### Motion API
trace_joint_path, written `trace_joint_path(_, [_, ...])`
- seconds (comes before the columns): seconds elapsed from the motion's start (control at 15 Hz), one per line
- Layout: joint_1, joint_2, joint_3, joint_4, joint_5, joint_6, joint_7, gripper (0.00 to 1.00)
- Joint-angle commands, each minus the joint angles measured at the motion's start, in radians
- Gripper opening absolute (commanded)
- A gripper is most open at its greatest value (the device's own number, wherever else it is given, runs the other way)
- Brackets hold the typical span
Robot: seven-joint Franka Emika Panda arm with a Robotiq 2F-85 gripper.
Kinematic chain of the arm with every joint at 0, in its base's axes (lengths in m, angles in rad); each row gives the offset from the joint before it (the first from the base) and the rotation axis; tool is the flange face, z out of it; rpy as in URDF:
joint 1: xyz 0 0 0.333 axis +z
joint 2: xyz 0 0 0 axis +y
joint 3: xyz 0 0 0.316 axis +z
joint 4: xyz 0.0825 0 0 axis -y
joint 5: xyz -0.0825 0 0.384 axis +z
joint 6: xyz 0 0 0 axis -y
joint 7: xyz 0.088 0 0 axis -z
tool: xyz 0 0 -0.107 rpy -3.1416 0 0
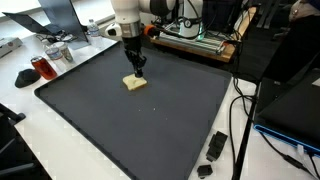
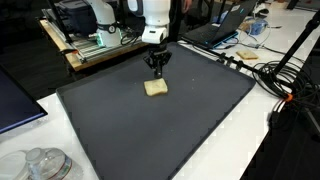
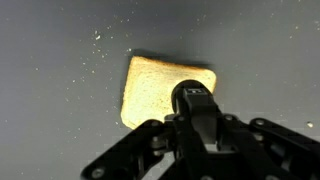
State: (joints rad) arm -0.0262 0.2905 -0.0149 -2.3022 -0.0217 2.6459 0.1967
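Bread slice (image 1: 134, 83) just beneath vertical, downward-pointing closed jaws

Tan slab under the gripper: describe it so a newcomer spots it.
Find the big dark mat on the white table. Toward its far edge, beneath the shut gripper, lies a flat tan square slab. Unlike the small black bits at the mat's corner, it is pale.

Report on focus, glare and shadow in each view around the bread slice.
Wrist view: the bread slice is fairly sharp, while the shut gripper, close to the lens, is dark and soft and covers the slice's lower right corner. Both exterior views: even light, no glare on the dark mat, no strong shadows; fine detail is lost.
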Motion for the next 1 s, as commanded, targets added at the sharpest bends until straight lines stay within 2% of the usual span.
trace_joint_path(0.0, [0.008,0.051,-0.016,0.062,0.018,-0.040,-0.011,0.05])
trace_joint_path(0.27, [0.015,0.090,-0.036,0.085,0.007,-0.041,0.011,0.05])
trace_joint_path(0.93, [0.011,0.153,-0.036,0.127,0.023,-0.039,0.001,0.05])
